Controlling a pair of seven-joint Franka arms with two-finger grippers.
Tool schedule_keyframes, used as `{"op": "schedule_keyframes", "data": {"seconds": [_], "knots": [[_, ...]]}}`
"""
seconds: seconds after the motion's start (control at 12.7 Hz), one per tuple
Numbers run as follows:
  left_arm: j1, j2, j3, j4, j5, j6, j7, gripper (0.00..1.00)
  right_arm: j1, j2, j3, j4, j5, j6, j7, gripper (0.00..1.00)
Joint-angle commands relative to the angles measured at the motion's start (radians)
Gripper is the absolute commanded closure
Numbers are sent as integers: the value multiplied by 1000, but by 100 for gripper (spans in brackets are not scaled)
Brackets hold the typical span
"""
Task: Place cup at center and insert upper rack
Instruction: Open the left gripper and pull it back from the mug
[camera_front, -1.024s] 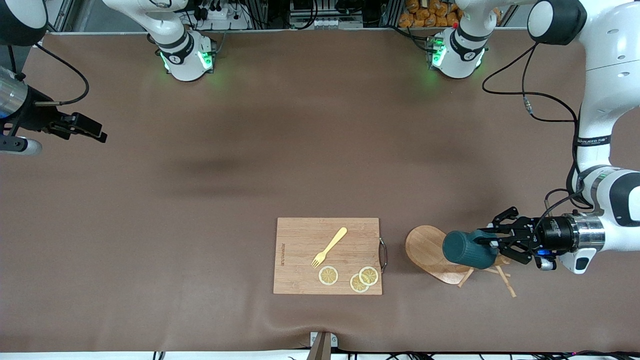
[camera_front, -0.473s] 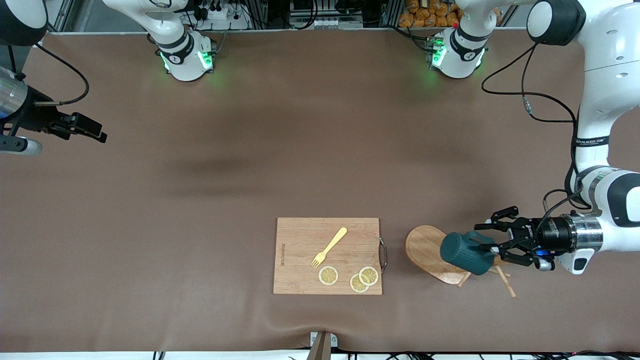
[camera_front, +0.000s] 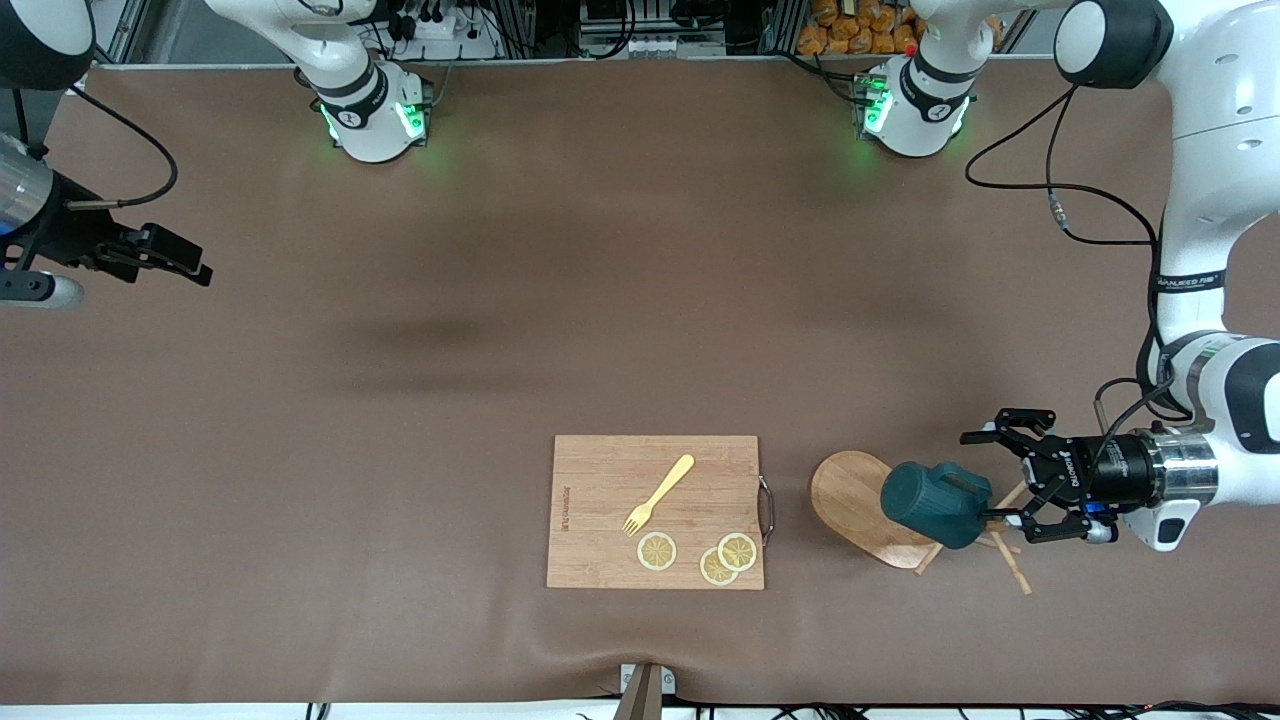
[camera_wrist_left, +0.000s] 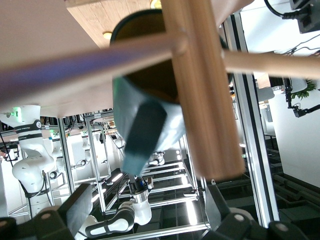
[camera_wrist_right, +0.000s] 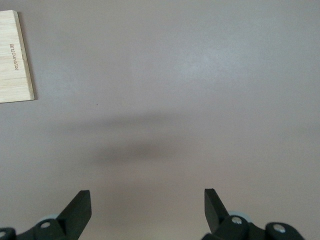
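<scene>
While the cup lies on the upper rack — left gripper spread, right gripper spread, both empty.

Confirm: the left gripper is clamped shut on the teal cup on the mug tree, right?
Not quite. In the front view the left gripper is open, its fingers spread and clear of the cup. The cup does hang on the mug tree.

left tool opened, drawn off cup
</scene>
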Motion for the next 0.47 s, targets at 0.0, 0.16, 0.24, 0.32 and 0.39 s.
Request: {"op": "schedule_keyframes", "data": {"seconds": [0.0,0.16,0.24,0.32,0.39], "knots": [[5,-64,-2,-14,-6,-2,-38,0,-23,-33,16,-30,-7,13,-14,0],[7,-104,-2,-16,3,-5,-51,0,-30,-27,18,-33,-10,21,-19,0],[4,-129,-2,-16,25,-5,-61,0,-32,-28,15,-33,-10,21,-26,0],[1,-153,-4,-16,58,-7,-69,0,-35,-28,13,-31,-10,22,-28,0],[-1,-172,-4,-18,94,-14,-69,0,-36,-28,13,-30,-10,22,-28,0]]}}
